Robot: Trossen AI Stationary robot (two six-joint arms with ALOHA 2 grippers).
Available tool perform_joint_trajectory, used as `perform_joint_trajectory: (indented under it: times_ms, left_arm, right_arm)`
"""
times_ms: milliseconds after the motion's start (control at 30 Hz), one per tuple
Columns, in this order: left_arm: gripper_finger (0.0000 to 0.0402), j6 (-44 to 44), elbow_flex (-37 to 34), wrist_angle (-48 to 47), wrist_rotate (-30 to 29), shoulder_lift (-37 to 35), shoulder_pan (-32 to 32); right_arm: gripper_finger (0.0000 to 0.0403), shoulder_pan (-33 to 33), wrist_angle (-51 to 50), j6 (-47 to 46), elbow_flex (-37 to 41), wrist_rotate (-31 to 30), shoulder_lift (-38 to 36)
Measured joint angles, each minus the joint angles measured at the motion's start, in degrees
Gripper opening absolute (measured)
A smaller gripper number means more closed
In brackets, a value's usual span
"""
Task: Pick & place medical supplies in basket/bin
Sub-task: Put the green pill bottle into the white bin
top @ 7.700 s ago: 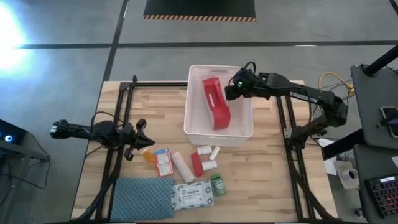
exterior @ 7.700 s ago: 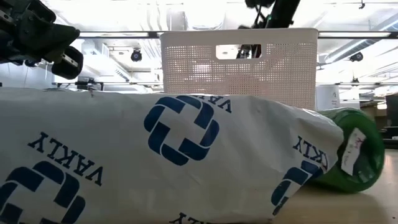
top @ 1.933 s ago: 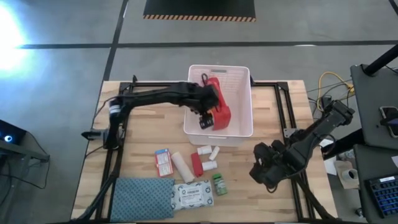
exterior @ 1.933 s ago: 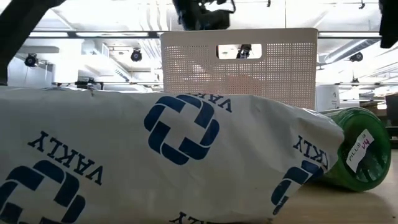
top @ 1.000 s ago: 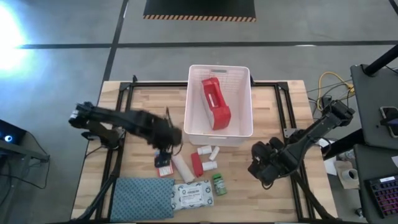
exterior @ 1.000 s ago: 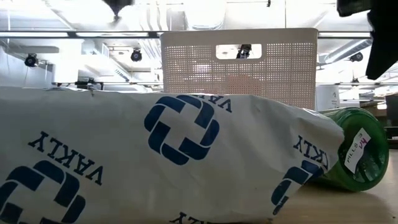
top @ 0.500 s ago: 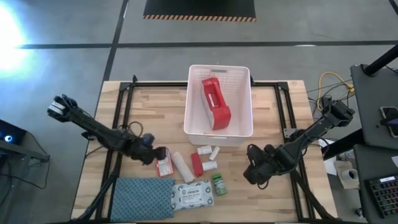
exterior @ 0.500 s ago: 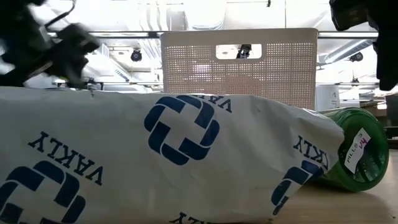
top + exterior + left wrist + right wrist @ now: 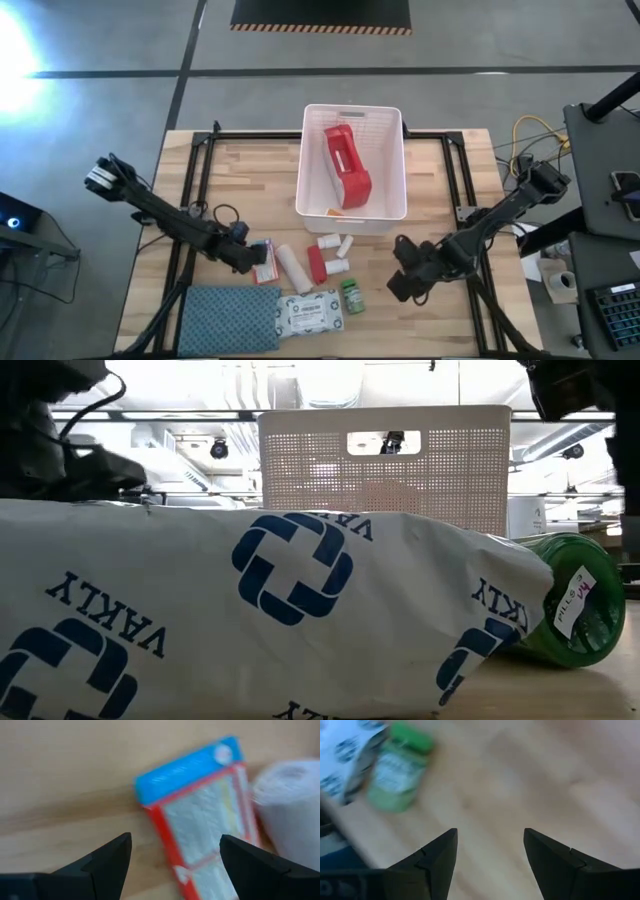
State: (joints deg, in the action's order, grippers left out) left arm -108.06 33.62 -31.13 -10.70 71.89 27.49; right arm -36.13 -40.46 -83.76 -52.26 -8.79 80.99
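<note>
Left gripper [image 9: 255, 256]: lower left of centre in the high view, over the table at the small box's edge; fingers spread apart, gripping nothing.
Small box [image 9: 200, 815]: red-framed with a blue end, lying flat just ahead of the left fingers [image 9: 100, 862], beside a white roll [image 9: 291, 268].
Right gripper [image 9: 397, 283]: lower right of centre in the high view, above bare wood; fingers parted, empty.
Green bottle [image 9: 399, 775]: on its side beside the wipes packet [image 9: 311, 313], apart from the right gripper.
Bin [image 9: 310, 190]: white, slotted, upper centre; the red-and-white first-aid pouch [image 9: 345, 165] lies inside.
Red roll [image 9: 317, 264]: lower centre, between the white roll and small white bottles [image 9: 335, 243].
Folded cloth [image 9: 230, 318]: blue-grey, lower left, touching the wipes packet.
</note>
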Motion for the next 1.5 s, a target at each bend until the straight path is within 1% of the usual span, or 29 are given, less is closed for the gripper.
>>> perform_joint_trajectory:
  times_ms: [100, 200, 300, 367, 500, 600, 700, 800, 933, 1033, 1200, 1300, 1400, 1500]
  left_arm:
    - [0.0281, 5.97, 3.51, 0.12, -0.14, 0.9, -0.01]
    - [0.0281, 15.35, 6.62, -0.44, -1.53, 1.18, 0.0]
    - [0.0281, 28.18, 9.06, -0.85, -1.78, 1.15, 0.26]
    - [0.0281, 32.82, 9.84, -2.0, -1.46, 1.14, 0.67]
    - [0.0281, 37.16, 10.38, -4.37, -1.34, 1.14, 2.32]
    - [0.0281, 37.64, 9.84, -4.42, -1.31, 1.12, 4.03]
    - [0.0281, 37.71, 9.2, -4.41, -1.31, 1.05, 5.52]
    - [0.0281, 39.13, 8.63, -4.57, -1.27, 1.03, 6.53]
    - [0.0281, 41.14, 8.05, -4.42, -1.27, 0.92, 6.99]
    - [0.0281, 42.12, 7.66, -4.44, -1.4, 0.8, 7.02]
    - [0.0281, 43.06, 7.41, -4.44, -1.42, 0.7, 7.02]
    - [0.0281, 43.09, 7.27, -4.42, -1.57, 0.68, 7.02]
    - [0.0281, 43.88, 7.2, -4.43, -1.75, 0.68, 7.02]
    - [0.0281, 44.35, 7.2, -4.48, -1.75, 0.68, 6.99]
  right_arm:
    - [0.0219, -0.01, 10.55, -2.51, 3.45, 2.8, 0.51]
    - [0.0219, 0.01, 19.74, -5.31, 5.36, 2.46, 1.03]
    - [0.0219, 0.02, 23.99, -6.5, 5.0, 0.1, 2.78]
    - [0.0219, 0.35, 24.82, -5.09, 2.78, 0.04, 5.21]
    - [0.0219, 0.73, 21.95, -5.17, -3.47, 1.93, 12.25]
    - [0.0219, 0.73, 16.83, -8.38, -9.82, 2.27, 18.0]
    - [0.0219, 0.69, 9.06, -12.12, -16.7, 1.44, 22.86]
    - [0.0219, 0.71, 3.67, -13.49, -22.92, 1.32, 26.59]
    - [0.0223, 0.71, 1.56, -13.51, -29.0, 1.23, 30.16]
    - [0.0247, 0.83, -0.61, -14.22, -31.82, 1.36, 33.11]
    - [0.0311, 1.13, -7.1, -18.27, -35.93, 1.33, 35.77]
    - [0.0344, 1.44, -9.01, -19.52, -36.45, 0.31, 36.3]
    - [0.0361, 2.19, -8.33, -19.57, -36.28, -0.11, 37.04]
    - [0.0363, 2.66, -6.7, -17.69, -36.23, 0.09, 38.59]
